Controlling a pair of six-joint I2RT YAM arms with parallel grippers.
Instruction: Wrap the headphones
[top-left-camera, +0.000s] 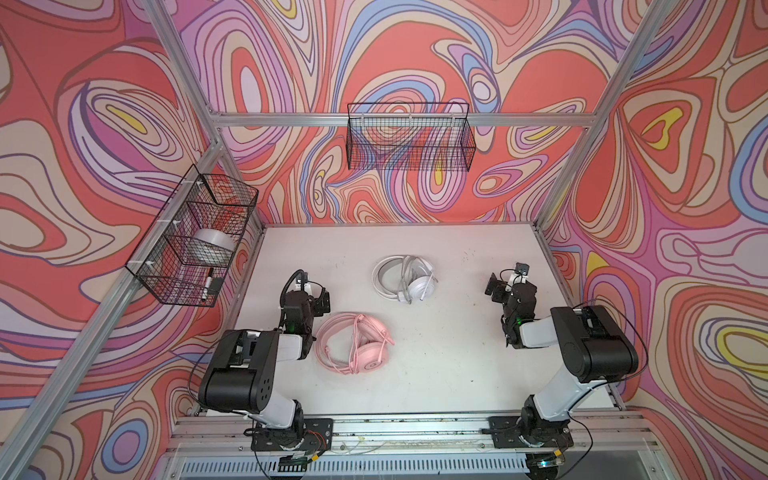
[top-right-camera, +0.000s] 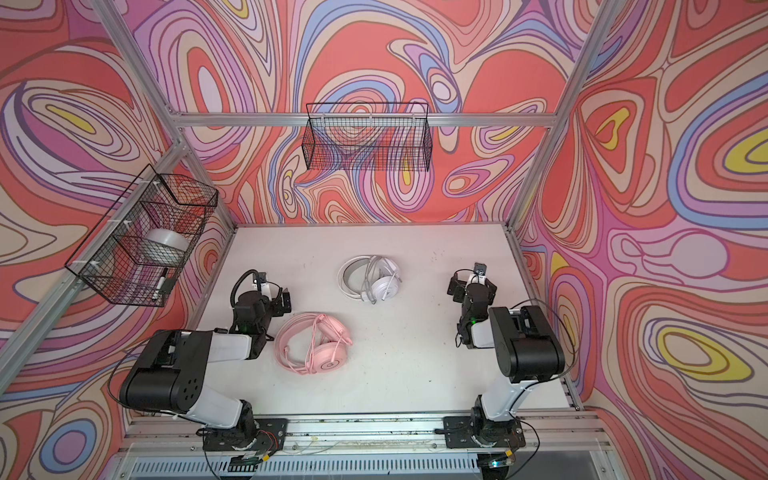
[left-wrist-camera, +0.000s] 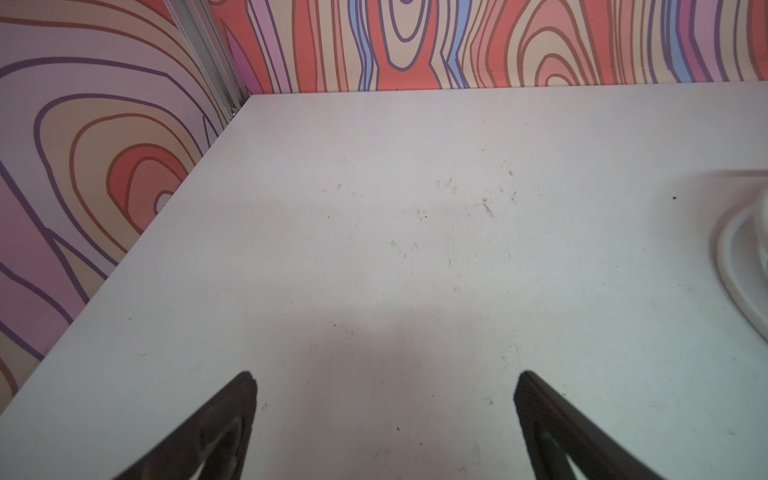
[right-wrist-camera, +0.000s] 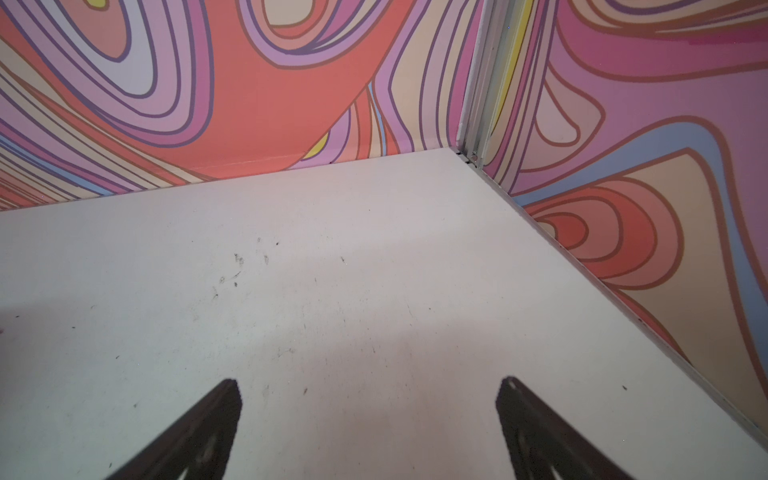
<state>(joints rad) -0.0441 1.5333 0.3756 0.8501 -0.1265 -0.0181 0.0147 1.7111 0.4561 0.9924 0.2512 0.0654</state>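
Headphones, two sets, both flat on the bench (top-left-camera: 449, 374).

Item 1: pink headset (top-left-camera: 353, 349), near-centre, earcups folded together, pink cable lying in loose loops over band and cups.

Item 2: white headset (top-left-camera: 405, 276), further back at mid-bench, grey-white cable draped across its cups.

Progress, as I judge it: no long tail of cable trails off either set, so the cables are at least gathered. The loops look slack, though, and whether either counts as wrapped I cannot tell. Neither set is held.

Left arm (top-left-camera: 249, 365): jaws spread wide and empty over bare bench, pointing toward the back wall. The pink headset lies just beside this arm's wrist, to the side of the jaws and not between them. Only the rim of the white headset shows at the edge of the left wrist view.

Right arm (top-left-camera: 590, 349): jaws likewise wide and empty, well apart from both sets.

Surroundings: side basket (top-left-camera: 195, 237), back basket (top-left-camera: 409, 137).
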